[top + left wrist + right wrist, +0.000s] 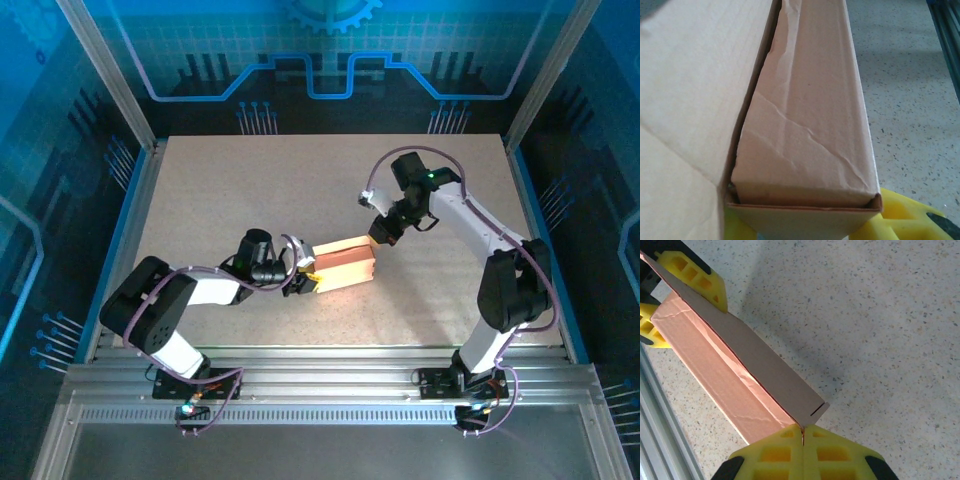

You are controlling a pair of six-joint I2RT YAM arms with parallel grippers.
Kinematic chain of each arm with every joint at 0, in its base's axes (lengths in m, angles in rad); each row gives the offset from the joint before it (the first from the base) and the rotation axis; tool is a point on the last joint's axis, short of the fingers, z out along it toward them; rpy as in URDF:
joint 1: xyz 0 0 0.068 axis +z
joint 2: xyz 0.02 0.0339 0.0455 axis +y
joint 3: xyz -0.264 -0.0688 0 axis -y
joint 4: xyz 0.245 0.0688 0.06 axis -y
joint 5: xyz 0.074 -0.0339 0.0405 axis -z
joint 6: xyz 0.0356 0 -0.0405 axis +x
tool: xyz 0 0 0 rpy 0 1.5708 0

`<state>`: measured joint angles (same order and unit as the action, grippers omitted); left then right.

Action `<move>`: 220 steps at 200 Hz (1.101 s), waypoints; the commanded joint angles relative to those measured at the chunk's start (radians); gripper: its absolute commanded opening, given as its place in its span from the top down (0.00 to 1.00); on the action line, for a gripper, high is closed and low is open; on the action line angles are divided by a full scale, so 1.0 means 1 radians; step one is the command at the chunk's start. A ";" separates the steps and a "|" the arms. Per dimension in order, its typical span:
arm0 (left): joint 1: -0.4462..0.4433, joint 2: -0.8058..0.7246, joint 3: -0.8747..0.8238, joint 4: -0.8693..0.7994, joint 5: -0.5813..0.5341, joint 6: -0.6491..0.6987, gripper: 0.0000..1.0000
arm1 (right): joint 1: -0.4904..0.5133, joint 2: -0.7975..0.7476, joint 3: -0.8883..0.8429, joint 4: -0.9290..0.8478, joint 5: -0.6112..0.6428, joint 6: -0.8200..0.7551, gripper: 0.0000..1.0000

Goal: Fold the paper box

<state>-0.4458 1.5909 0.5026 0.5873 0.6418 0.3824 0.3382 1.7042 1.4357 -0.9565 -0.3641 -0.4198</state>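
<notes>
Inspection of the work area: the paper box is held up near the middle of the speckled beige desk, spanning the gap between the two arms, with one end toward each. It is partly folded into a long, narrow trough shape. All faces in view are plain salmon-orange or pale tan cardboard; the only marks are crease lines and wrinkles. In the left wrist view one long panel is visibly crumpled, with diagonal wrinkles across it, and a taller flat wall stands beside it on the left. The left end effector is at the box's left end. Its jaws stand partly apart, with one yellow finger on each side of the cardboard, gripping that end. The right end effector is at the opposite end. Its two yellow pads are pressed fully together, and the thin edge of the upright wall runs into the seam between them at the corner, so it pinches the cardboard there. The box is held just above the desk, its long axis tilted slightly away from the arm bases toward the right.
</notes>
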 commanded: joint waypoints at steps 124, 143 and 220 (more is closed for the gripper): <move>-0.014 0.039 0.004 0.112 -0.130 -0.013 0.74 | 0.220 -0.167 -0.100 0.125 0.338 0.538 1.00; -0.015 0.042 0.004 0.119 -0.136 -0.017 0.74 | 0.220 -0.166 -0.102 0.111 0.361 0.588 1.00; -0.018 0.067 0.004 0.162 -0.125 -0.061 0.74 | 0.230 -0.274 -0.362 0.377 0.437 0.605 1.00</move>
<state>-0.4610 1.6432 0.5022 0.6952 0.5419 0.3626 0.5362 1.4712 1.1557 -0.6697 0.0765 0.1612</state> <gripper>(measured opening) 0.420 0.049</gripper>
